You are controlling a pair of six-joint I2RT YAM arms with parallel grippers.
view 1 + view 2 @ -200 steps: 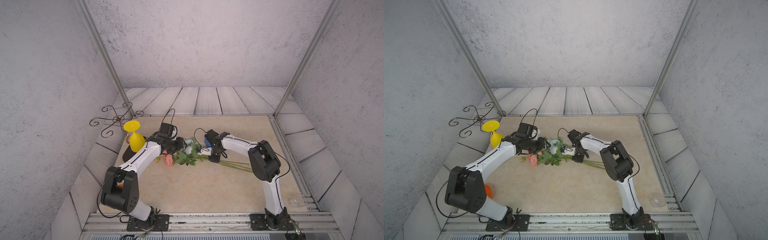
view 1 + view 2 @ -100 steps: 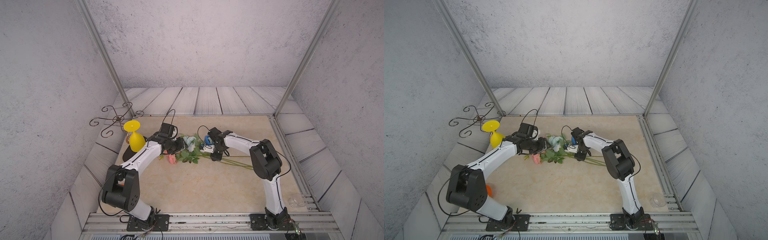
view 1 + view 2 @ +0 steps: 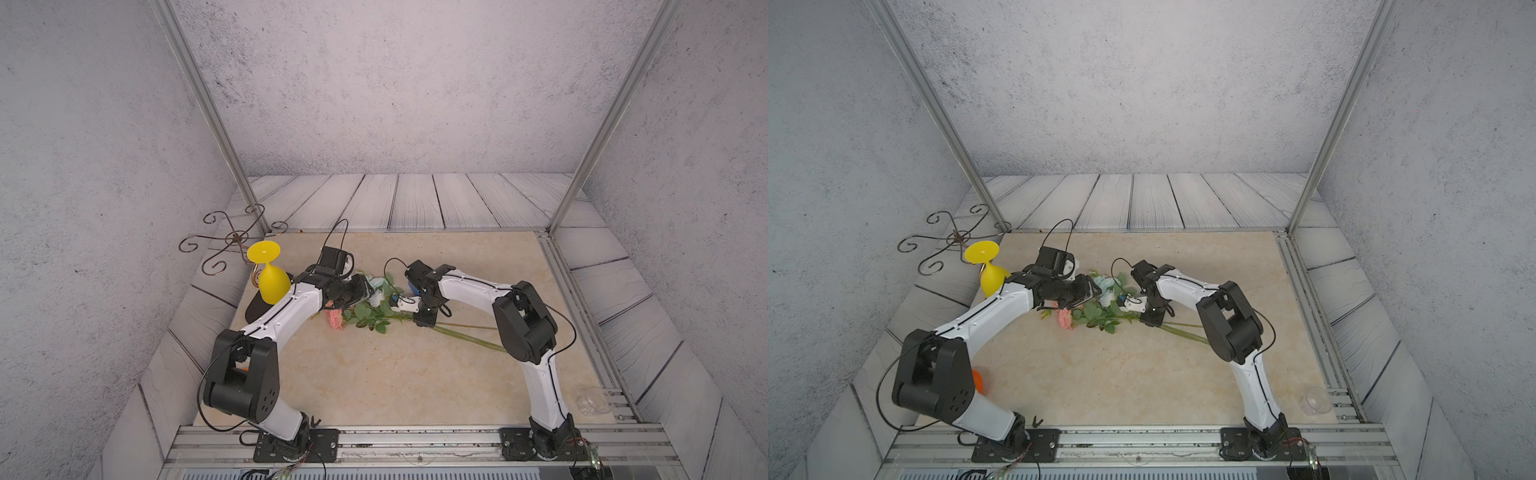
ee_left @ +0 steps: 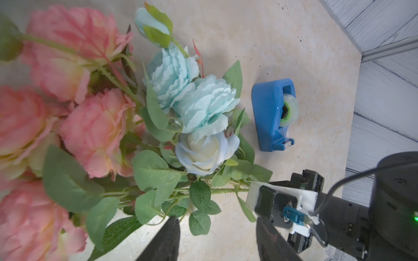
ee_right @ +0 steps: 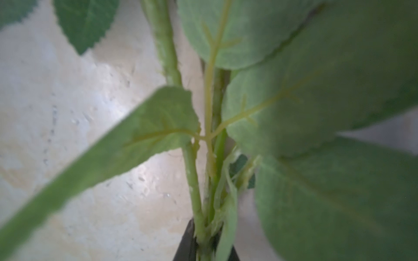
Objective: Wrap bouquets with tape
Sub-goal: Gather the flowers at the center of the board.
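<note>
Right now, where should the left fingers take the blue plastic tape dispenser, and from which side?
Probably across the two flat side walls of the blue plastic tape dispenser, near its taller roll end, from above: the walls run parallel, and the pink-and-blue flower bouquet lies close beside it.

This is a robotics lab test cell, staged rather than lived in. A beige stone-look tabletop (image 3: 374, 374) is boxed in by grey textured wall panels (image 3: 395, 83) behind it and at both sides, framed by bare aluminium posts (image 3: 209, 112) rising from its far corners. Printed wood-plank boards (image 3: 415, 203) border its edges, and an aluminium rail (image 3: 415, 436) along its near edge carries two bolted-down robot arms (image 3: 286, 307).
</note>
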